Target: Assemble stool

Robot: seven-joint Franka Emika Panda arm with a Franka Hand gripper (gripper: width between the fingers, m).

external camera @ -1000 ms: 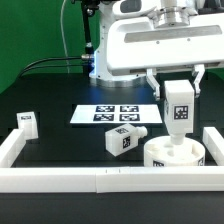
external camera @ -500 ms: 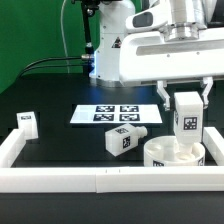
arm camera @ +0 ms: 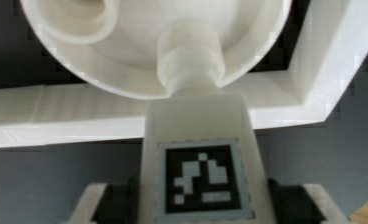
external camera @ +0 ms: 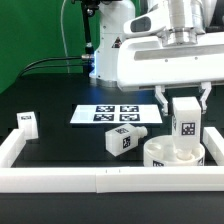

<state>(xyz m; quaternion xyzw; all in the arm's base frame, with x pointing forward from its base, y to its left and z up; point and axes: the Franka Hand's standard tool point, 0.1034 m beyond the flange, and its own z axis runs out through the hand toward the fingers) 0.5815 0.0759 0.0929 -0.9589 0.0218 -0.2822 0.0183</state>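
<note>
The round white seat disc (external camera: 176, 154) lies at the front of the exterior view's right, against the border rail. My gripper (external camera: 184, 105) is shut on an upright white stool leg (external camera: 184, 121) with a tag and holds it over the disc, its peg end down at the seat. In the wrist view the gripper (arm camera: 206, 196) grips the tagged leg (arm camera: 204, 150), whose peg reaches into the seat disc (arm camera: 92, 45). A second leg (external camera: 124, 138) lies on the table left of the seat. A third leg (external camera: 26, 123) lies at the far left.
The marker board (external camera: 112, 115) lies flat on the black table behind the loose leg. A long white border rail (external camera: 70, 178) runs along the front and up both sides. The arm's white base (external camera: 105, 50) and cables stand at the back.
My gripper has moved to the exterior view's right and lower with the leg, bringing it down onto the seat disc.
</note>
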